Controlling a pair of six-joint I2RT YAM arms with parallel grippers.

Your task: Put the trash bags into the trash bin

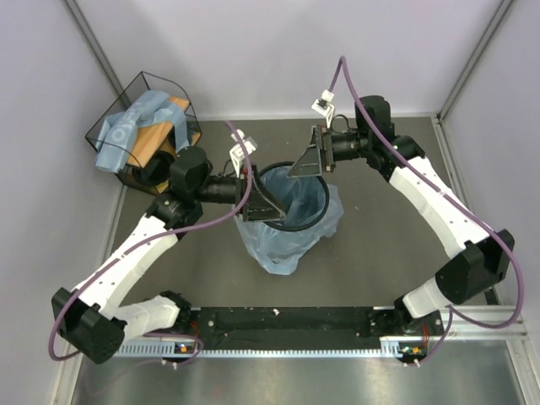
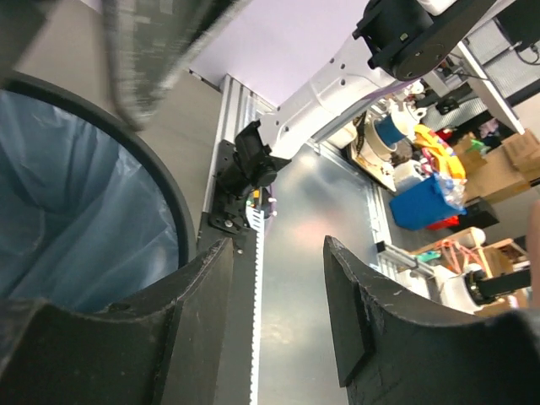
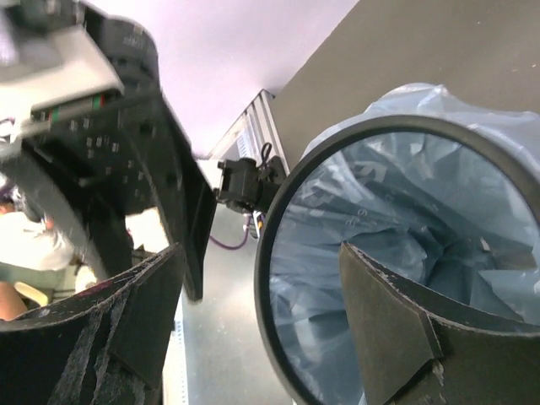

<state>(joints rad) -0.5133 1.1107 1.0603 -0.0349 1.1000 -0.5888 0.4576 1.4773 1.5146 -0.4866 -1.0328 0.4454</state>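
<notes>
1. Light-blue trash bag (image 1: 291, 249) film is seen lining the trash bin (image 3: 405, 122) and draped outside it on the tabletop (image 1: 388, 245).
2. The left gripper (image 2: 277, 243) is held open, empty, beside the rim.
3. The right gripper (image 3: 260, 249) is spread open above the rim.

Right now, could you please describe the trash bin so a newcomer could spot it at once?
Start at the dark table's middle. The trash bin stands there, round, with a black rim hoop. Unlike the wire basket in the far-left corner, it is lined with a light-blue bag draping outside.
</notes>
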